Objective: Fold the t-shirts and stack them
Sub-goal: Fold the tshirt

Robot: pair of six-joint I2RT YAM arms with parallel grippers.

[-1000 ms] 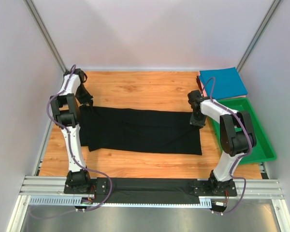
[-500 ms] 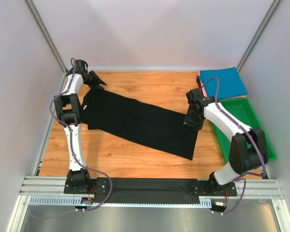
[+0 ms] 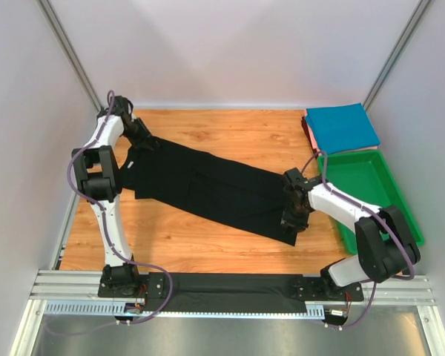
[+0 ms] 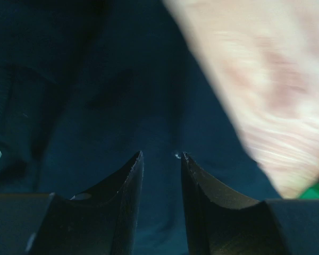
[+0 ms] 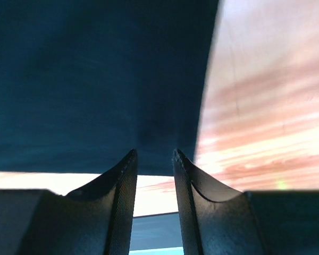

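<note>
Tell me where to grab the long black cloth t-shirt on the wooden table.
Pinch the black t-shirt at its near-right corner, coming low from the right: it lies flat on the wooden table, so only edges offer a liftable lip.

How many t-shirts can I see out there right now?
3: a long black cloth t-shirt spread diagonally across the middle; a folded teal-blue t-shirt at the far right corner; a reddish one peeking from beneath it. More could hide underneath.

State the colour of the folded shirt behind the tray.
That shirt is teal-blue; top external view.
</note>
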